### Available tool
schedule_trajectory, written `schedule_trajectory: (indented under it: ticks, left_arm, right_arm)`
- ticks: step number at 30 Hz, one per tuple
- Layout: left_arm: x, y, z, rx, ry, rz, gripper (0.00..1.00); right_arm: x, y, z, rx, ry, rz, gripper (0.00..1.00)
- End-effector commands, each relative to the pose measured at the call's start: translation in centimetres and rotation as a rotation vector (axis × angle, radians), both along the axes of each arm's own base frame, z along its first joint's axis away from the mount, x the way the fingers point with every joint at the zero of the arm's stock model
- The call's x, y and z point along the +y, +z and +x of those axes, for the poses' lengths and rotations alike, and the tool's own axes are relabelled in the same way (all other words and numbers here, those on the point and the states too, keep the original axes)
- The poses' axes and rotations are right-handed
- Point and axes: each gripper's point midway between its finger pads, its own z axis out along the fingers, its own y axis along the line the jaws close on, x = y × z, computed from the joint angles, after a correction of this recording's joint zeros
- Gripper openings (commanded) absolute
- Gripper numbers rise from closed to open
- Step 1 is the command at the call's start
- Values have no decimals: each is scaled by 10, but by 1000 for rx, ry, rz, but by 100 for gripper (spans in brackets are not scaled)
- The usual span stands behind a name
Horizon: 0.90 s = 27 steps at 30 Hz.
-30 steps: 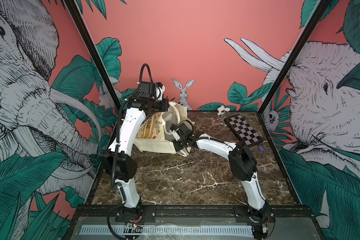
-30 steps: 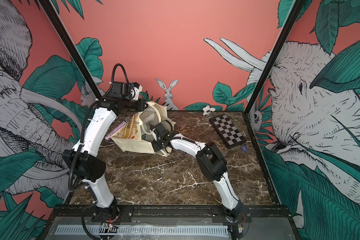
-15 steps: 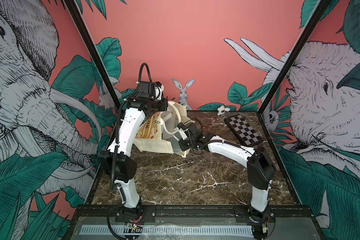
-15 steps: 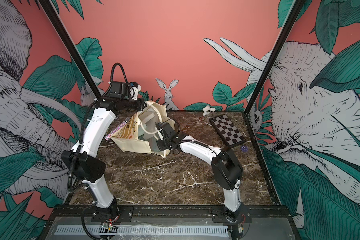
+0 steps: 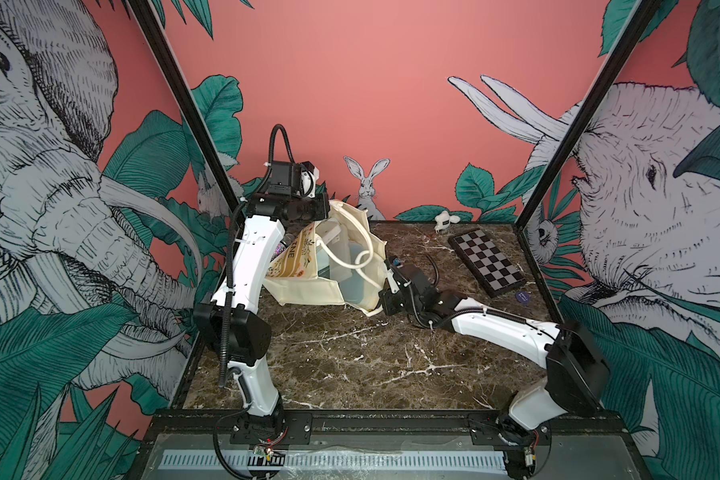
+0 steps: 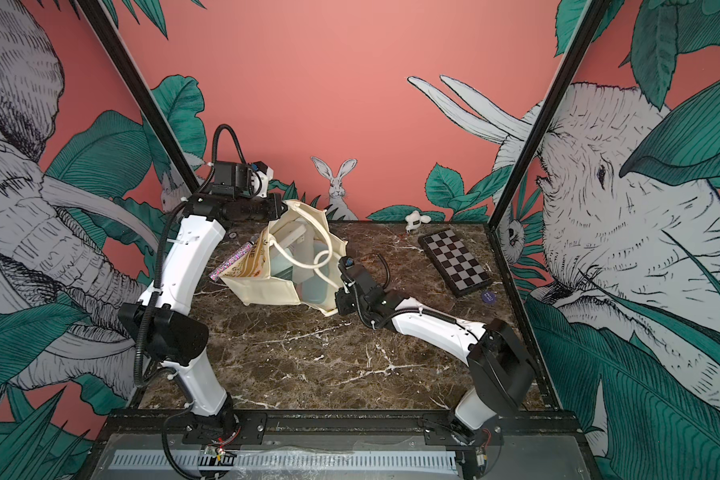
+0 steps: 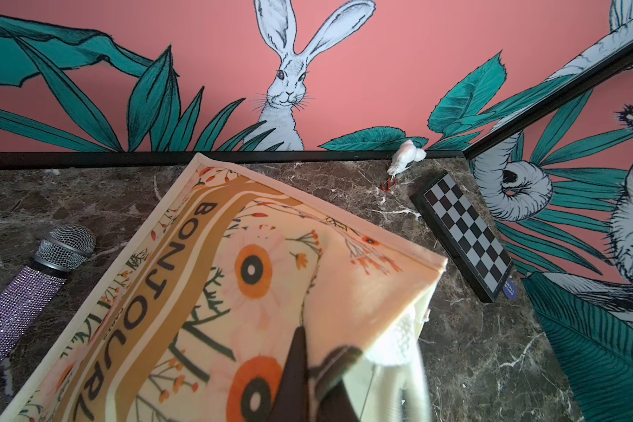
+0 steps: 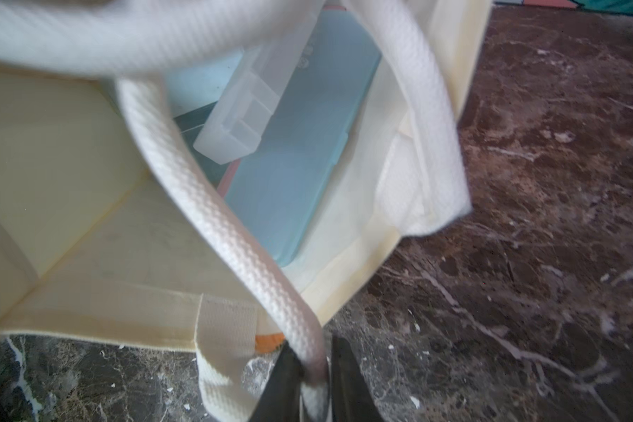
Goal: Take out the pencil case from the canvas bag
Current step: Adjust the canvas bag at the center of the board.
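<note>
The cream canvas bag [image 5: 304, 286] [image 6: 267, 286] lies on its side at the back left of the marble table, mouth open toward the right. Its printed face [image 7: 234, 274] shows flowers, mustard stripes and dark lettering. My left gripper [image 7: 317, 347] [image 5: 323, 214] is shut on the bag's raised upper rim. At the mouth's near corner my right gripper [image 8: 313, 361] [image 5: 385, 291] is shut on a white loop handle [image 8: 234, 248]. A flat pale blue case [image 8: 300, 153] [image 5: 352, 282], seemingly the pencil case, lies inside the bag.
A translucent white box [image 8: 249, 109] rests on the blue case inside the bag. A purple glitter microphone [image 7: 22, 292] [image 6: 231, 259] lies to the left of the bag. A checkered board [image 5: 489, 259], a small purple disc [image 5: 522, 296] and a white figurine [image 5: 443, 220] sit at the back right.
My right arm has drawn back to the right and toward the front, out of the bag's mouth, and now has the handle in its jaws. The left arm has stayed put.
</note>
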Motion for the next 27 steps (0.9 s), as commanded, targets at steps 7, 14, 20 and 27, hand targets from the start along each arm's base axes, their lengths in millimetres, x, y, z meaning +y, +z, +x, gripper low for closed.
schedule_trajectory:
  ticks: [7,14,20,27]
  left_arm:
    - [13,47,-2,-117,38,-39,0]
    - [12,48,-2,-117,32,-42,0]
    - [8,50,-3,-118,13,-55,0]
    - [4,53,-4,-122,-10,-73,0]
  right_arm:
    - [-60,-5,5,-13,-356,108,37]
    - [-103,-30,-7,49,-536,69,65]
    - [-165,-15,-20,-27,-723,42,75]
    - [-166,34,-17,-173,-606,109,71]
